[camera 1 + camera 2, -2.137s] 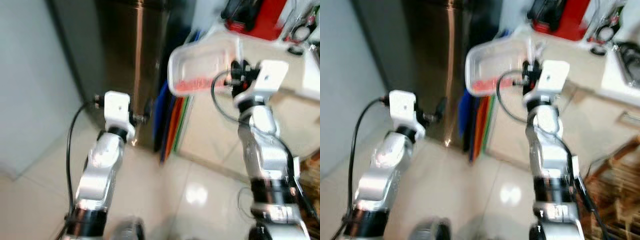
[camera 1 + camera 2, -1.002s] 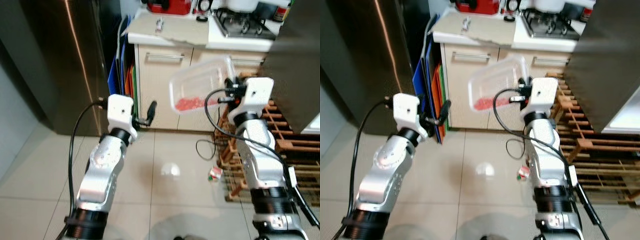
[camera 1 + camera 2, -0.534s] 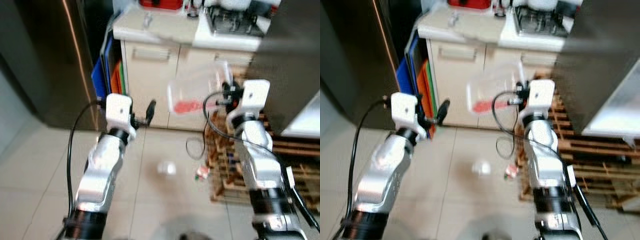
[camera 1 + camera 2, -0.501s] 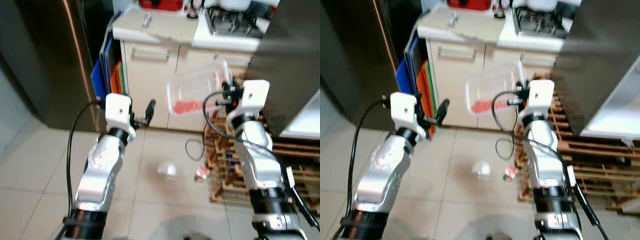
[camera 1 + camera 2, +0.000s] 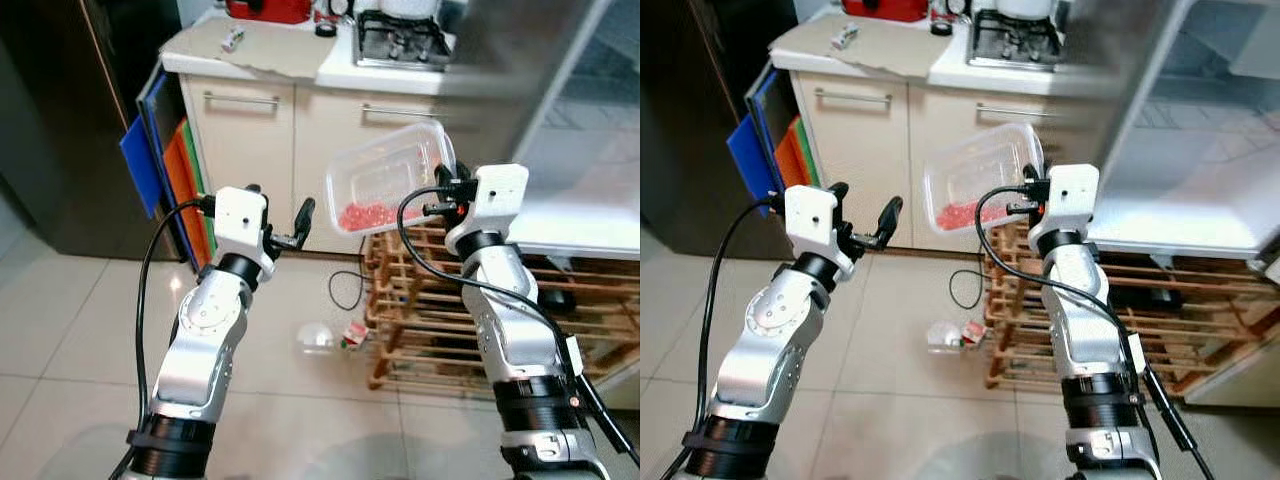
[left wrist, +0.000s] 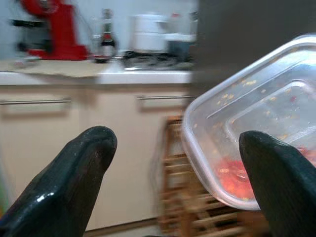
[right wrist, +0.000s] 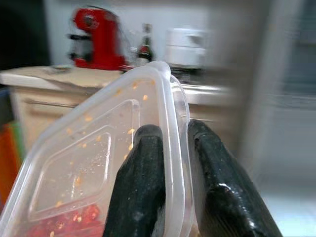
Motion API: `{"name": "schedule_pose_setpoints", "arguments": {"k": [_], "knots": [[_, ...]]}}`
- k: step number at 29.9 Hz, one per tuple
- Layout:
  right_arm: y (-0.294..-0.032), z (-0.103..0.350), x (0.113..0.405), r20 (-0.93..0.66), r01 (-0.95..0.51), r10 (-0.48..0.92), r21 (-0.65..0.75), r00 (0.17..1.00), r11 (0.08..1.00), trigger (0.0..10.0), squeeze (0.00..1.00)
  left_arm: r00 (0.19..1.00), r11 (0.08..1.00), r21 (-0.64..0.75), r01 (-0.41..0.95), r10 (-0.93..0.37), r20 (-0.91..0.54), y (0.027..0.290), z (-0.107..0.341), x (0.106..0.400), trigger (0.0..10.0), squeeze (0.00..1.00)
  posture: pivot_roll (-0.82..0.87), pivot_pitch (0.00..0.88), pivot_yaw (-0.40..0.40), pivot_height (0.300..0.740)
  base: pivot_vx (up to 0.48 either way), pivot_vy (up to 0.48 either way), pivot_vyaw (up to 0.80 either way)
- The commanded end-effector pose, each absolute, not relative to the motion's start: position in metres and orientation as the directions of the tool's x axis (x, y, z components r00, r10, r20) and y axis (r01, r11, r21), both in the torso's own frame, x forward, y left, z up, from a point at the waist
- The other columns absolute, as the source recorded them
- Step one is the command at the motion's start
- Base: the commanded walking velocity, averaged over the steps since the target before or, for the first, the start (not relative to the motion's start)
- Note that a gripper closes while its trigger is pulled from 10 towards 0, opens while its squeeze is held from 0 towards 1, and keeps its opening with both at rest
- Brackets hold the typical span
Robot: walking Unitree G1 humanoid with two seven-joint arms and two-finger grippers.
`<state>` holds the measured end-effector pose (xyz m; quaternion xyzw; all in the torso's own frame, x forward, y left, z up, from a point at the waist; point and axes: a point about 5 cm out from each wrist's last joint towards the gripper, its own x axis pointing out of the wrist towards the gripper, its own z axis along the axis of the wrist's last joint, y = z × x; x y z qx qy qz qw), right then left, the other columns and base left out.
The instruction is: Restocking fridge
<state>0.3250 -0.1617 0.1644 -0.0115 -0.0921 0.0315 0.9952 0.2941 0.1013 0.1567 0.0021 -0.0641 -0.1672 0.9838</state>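
Right pincer (image 7: 163, 163): fingers clamped on the rim of a clear plastic rectangular container (image 5: 388, 190), one finger on each side of the wall. Container is held up at chest height, tilted on edge, with red chopped food (image 5: 366, 215) pooled at its low end and orange flecks stuck to the inside wall. It sits just ahead of the right pincer, toward the left one.

Left pincer (image 6: 173, 163): fingers spread wide, nothing between them. It is raised beside the right one, apart from the container; from its wrist view the container edge (image 6: 256, 133) hangs in front of one fingertip, no contact visible.

Beyond both pincers: a cream cabinet front with metal bar handles (image 5: 300, 130), topped by a beige counter (image 5: 262, 50). On the counter, a red appliance (image 5: 268, 9), and further toward the right-pincer side a gas hob (image 5: 400, 40). Blue, orange and green flat boards (image 5: 165, 165) lean upright in the gap between the cabinet and a dark steel appliance (image 5: 55, 130), on the left pincer's side.

Below the right pincer: a slatted wooden rack (image 5: 440, 320) on the tiled floor (image 5: 70, 340). A small crumpled clear wrapper (image 5: 318, 338) lies on the floor just beside the rack, below and between the two pincers. Beyond the right pincer, a white shelf surface of an open unit (image 5: 1180, 215).
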Motion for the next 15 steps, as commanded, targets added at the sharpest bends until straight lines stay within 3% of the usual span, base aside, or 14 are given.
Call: {"name": "schedule_pose_setpoints", "arguments": {"k": [1, 15], "knots": [[-0.1620, 0.1735, 0.3255, 0.225, -0.056, 0.058, -0.019, 0.973, 0.998, 0.0, 0.00, 0.935, 0.945, 0.042, 0.325, -0.328, 0.135, 0.1024, 0.1600, 0.2949, 10.0, 0.00, -0.03, 0.000, -0.022, 0.740, 0.000, -0.480, 0.00], [-0.1594, 0.1713, 0.3247, 0.222, -0.063, 0.067, -0.022, 0.973, 0.998, 0.0, 0.00, 0.941, 0.948, 0.057, 0.313, -0.318, 0.119, 0.1043, 0.1573, 0.2966, 10.0, 0.00, -0.03, 0.000, -0.017, 0.740, 0.000, -0.480, 0.00]]}}
